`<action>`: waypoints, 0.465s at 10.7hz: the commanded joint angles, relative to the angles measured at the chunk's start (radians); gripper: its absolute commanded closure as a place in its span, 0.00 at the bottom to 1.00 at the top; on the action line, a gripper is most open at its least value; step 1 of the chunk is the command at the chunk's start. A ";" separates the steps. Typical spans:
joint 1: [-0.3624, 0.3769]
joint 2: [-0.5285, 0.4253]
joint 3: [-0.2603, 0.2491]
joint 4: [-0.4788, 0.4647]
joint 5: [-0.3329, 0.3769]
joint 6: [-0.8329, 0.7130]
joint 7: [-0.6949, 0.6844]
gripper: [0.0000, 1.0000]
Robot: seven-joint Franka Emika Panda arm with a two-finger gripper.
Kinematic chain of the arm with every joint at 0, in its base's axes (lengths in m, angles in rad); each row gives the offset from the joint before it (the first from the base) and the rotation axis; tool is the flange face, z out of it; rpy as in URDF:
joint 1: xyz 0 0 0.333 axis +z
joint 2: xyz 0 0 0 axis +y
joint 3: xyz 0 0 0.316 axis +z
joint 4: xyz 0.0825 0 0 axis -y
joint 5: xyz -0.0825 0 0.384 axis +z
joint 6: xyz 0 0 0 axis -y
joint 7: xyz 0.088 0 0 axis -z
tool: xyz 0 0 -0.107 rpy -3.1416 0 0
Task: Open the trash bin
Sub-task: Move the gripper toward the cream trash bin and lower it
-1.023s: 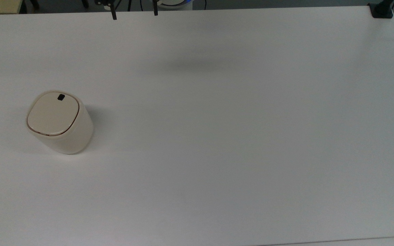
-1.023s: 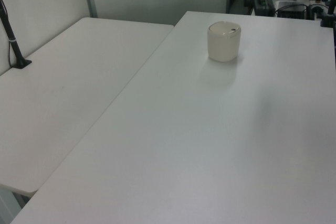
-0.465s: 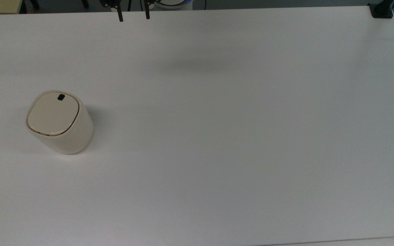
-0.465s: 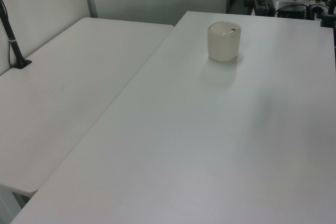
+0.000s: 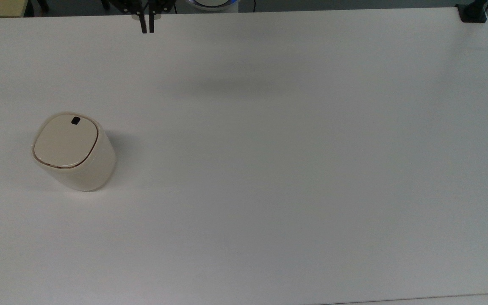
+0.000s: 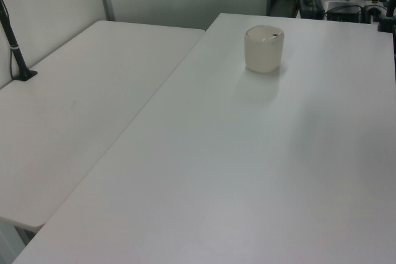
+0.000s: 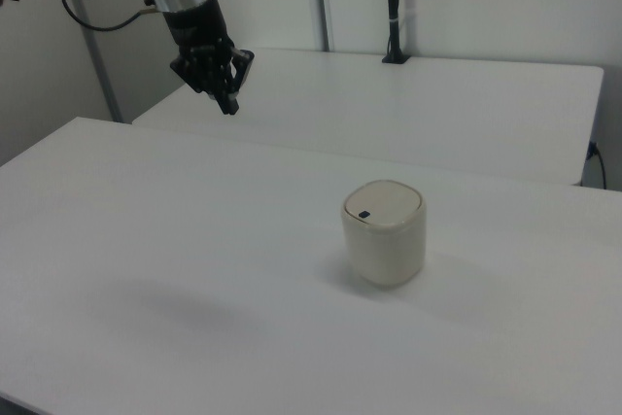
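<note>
So, top view: my gripper [image 5: 147, 29] sat at the far table [image 5: 295, 169] edge, up high, jaws clenched together with nothing between them. Trash bin [image 5: 73, 151] stood upright toward the top view's left, well apart from me, lid [image 5: 66, 142] flat and closed, black button [image 5: 75, 121] on the lid edge facing my side.

Left view: bin [image 6: 264, 48] was far up the table, alone, lid down. A second table [image 6: 74, 109] adjoined on the left view's left.

Right view: I hung above the table at the right view's upper left [image 7: 226, 96], fingers pressed shut, empty. Bin [image 7: 384, 232] was mid-table to the right view's right of me, closed, button [image 7: 363, 214] on the near-left of the lid.

Progress as I judged it: nothing done on the task yet, no contact made. Left to do: travel over to the bin, come down on the button, press until the lid pops
</note>
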 commanded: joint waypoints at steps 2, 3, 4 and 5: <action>-0.052 0.024 -0.015 -0.002 0.016 0.073 -0.013 0.89; -0.069 0.040 -0.015 -0.002 0.018 0.105 -0.012 0.89; -0.089 0.058 -0.015 -0.002 0.019 0.144 -0.012 0.89; -0.098 0.086 -0.015 -0.002 0.019 0.181 -0.012 0.89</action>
